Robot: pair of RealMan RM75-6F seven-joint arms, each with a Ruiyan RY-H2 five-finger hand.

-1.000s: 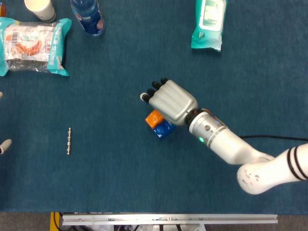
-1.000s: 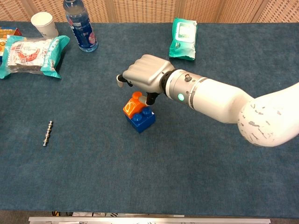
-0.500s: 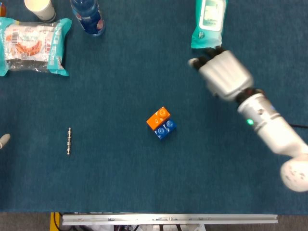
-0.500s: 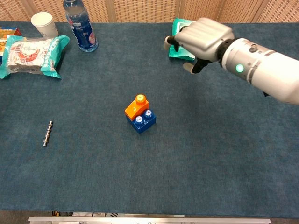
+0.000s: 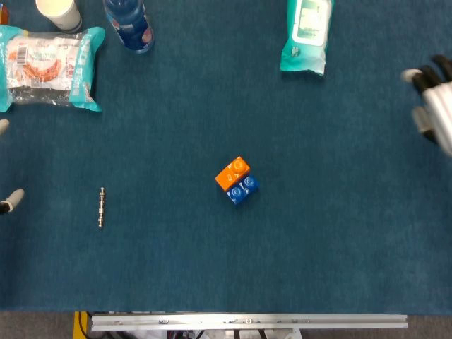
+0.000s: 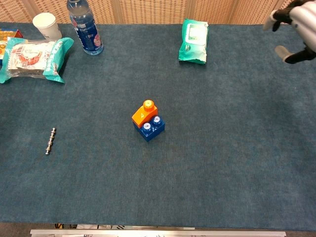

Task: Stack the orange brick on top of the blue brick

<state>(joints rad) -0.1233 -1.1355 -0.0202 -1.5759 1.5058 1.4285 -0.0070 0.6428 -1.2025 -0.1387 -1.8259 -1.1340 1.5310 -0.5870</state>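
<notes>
- The orange brick (image 6: 143, 113) sits on the blue brick (image 6: 150, 128) mid-counter (image 6: 222, 163), with bare cloth on every side of the pair.
- The right robot hand (image 6: 295, 25) hangs at the far right edge, well apart from the bricks, its fingers apart and holding nothing.
- The wipes pack (image 6: 193, 34) lies along the far edge, between that hand and the bottle (image 6: 85, 27).
- The bottle, cup (image 6: 45, 23) and snack bag (image 6: 34, 56) crowd the far left corner.
- A small metal rod (image 6: 50, 140) lies alone on the left.
- Only fingertips (image 5: 10, 200) of the left robot hand show at the left edge.
</notes>
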